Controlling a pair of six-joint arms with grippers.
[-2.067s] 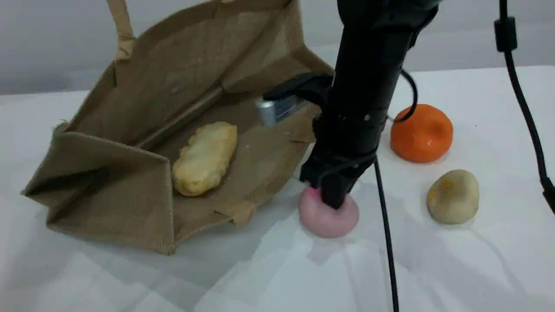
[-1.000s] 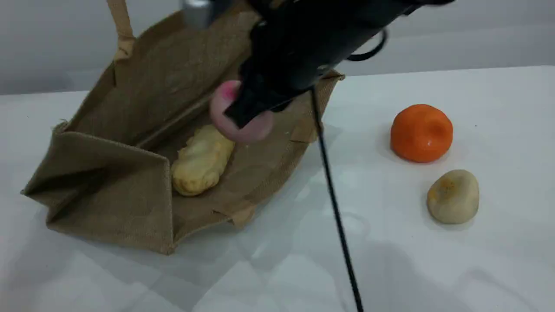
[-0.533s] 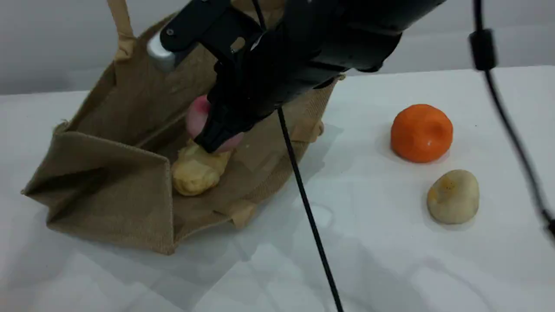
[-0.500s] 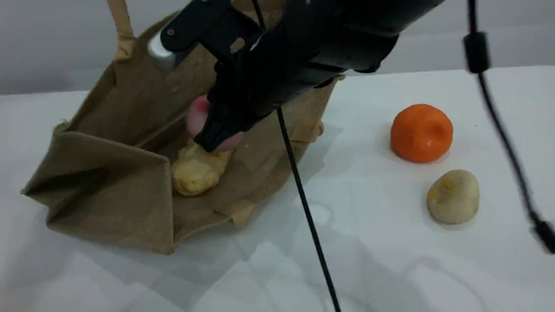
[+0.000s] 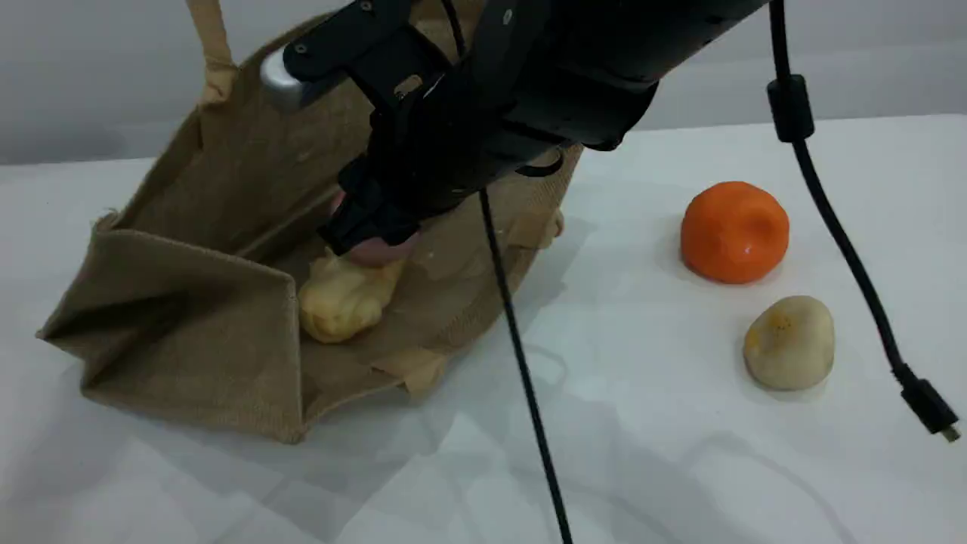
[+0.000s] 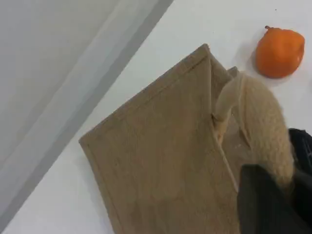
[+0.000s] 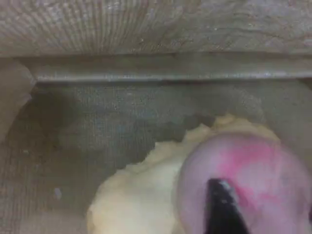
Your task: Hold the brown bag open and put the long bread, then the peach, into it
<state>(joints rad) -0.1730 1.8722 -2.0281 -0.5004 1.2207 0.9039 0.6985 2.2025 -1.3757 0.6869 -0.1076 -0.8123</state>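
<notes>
Left gripper (image 6: 265, 195) clamped on bag (image 5: 189, 332) handle (image 6: 265, 126), right gripper (image 5: 369, 236) around peach (image 5: 375, 251) resting on bread (image 5: 344, 298), can't tell if pinching; round peach could roll off bread toward bag mouth.

The brown bag (image 5: 189, 317), a woven jute tote, lies tipped on its side with its mouth gaping wide. The long bread (image 5: 340, 302), pale yellow and bumpy, rests inside on the bag's lower wall. The dull pink peach (image 5: 375, 251) sits right at the bread's far end, apparently touching it.
</notes>
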